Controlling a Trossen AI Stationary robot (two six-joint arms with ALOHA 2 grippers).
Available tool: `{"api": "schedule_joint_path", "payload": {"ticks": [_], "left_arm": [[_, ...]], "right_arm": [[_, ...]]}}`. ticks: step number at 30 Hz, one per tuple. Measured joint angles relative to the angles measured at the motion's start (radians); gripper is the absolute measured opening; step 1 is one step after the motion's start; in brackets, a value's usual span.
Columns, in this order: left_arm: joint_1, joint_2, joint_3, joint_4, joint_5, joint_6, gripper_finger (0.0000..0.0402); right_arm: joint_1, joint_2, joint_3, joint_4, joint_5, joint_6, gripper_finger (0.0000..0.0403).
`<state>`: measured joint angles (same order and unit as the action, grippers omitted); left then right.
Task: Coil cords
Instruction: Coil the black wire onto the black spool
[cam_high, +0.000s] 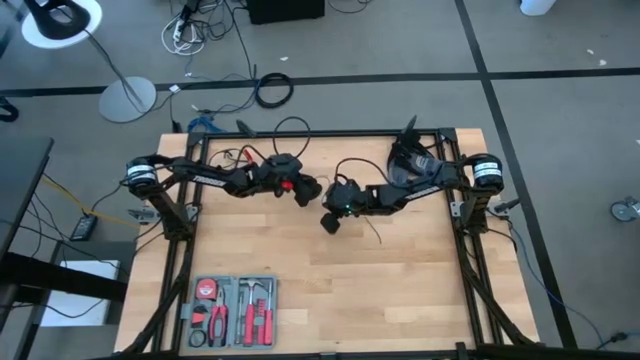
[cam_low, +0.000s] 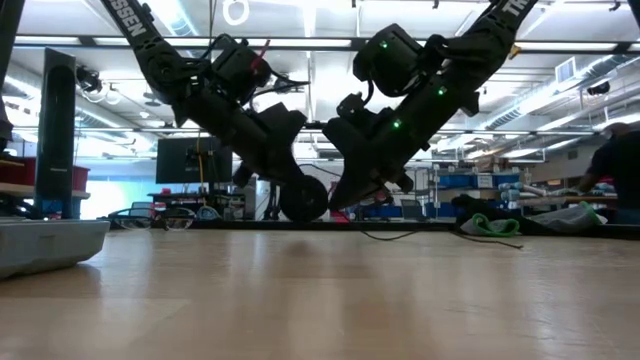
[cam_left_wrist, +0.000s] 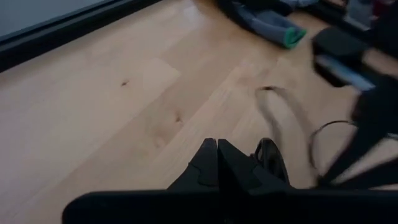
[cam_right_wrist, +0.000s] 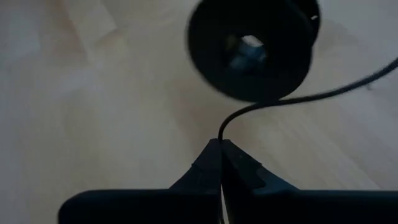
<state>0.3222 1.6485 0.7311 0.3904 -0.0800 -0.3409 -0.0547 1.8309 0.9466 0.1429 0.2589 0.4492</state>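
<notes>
Right wrist view gives the clearest reading: the right gripper (cam_right_wrist: 220, 148) is seen with its jaws pressed together on the thin black cord (cam_right_wrist: 292, 99), which rises from between the fingertips, bends, and runs off sideways across the wooden table (cam_right_wrist: 93, 93). Just ahead of those tips a round black puck (cam_right_wrist: 252, 46) is seen, apparently hanging or held slightly above the wood; whether it is joined to the pinched strand cannot be told from here. From above, both arms are seen to meet near the table's middle, the left gripper (cam_high: 303, 192) just beside the right one, with a loose tail of cord (cam_high: 372, 230) trailing toward the near edge. The left jaws are shown shut in the left wrist view (cam_left_wrist: 217, 155), with a blurred dark round object lying right against them, though whether it is gripped cannot be told; cord loops (cam_left_wrist: 292, 118) lie on the wood just beyond. The next wrap is judged to depend on the strand's run from the right jaws toward the puck, the left arm seeming nearer the disc.
</notes>
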Motion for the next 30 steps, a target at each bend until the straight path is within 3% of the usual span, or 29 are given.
{"api": "schedule_joint_path", "payload": {"ticks": [12,21,30], "left_arm": [[-0.063,0.001,0.000,-0.052,-0.180,0.072,0.0000],[-0.063,0.001,-0.006,-0.069,-0.189,0.075,0.0000],[-0.060,-0.001,-0.112,0.093,-0.187,0.019,0.0000]], "right_arm": [[0.014,0.000,0.000,-0.003,-0.002,-0.024,0.0011],[0.014,-0.004,0.000,-0.034,-0.056,-0.026,0.0075],[0.003,-0.111,0.000,-0.226,-0.126,-0.051,0.0124]]}}
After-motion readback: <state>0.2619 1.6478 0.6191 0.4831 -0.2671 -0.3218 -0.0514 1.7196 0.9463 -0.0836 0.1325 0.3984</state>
